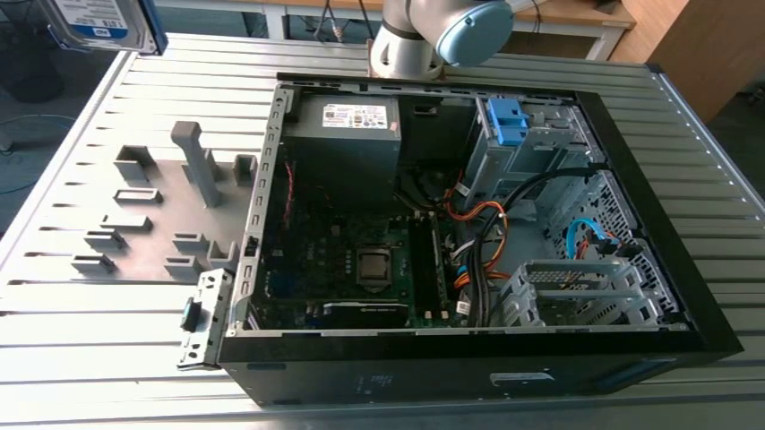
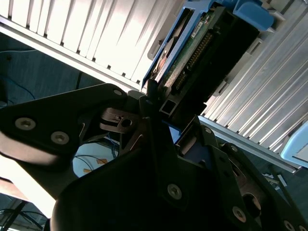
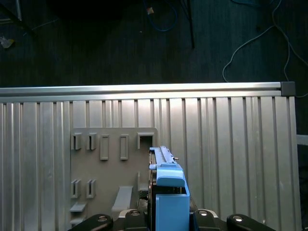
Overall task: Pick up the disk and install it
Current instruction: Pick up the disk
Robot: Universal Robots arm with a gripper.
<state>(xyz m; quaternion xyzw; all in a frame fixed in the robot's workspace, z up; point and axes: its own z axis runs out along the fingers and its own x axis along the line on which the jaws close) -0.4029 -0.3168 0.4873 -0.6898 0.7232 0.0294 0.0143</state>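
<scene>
The black gripper's (image 2: 166,108) jaws pinch the flat silver-metal disk with blue plastic side rails (image 2: 202,53) on edge, the wrist pointing straight down over the ribbed aluminium table (image 3: 231,144).

An open computer case (image 1: 418,376) lies on the slatted table (image 1: 693,143) beside a likely rack (image 1: 161,210).

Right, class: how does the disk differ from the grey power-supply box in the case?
The disk is outside the case, at the exterior view's top left; the power-supply box sits inside it. The disk has blue side rails; the box is plain grey. Both carry white labels.
</scene>
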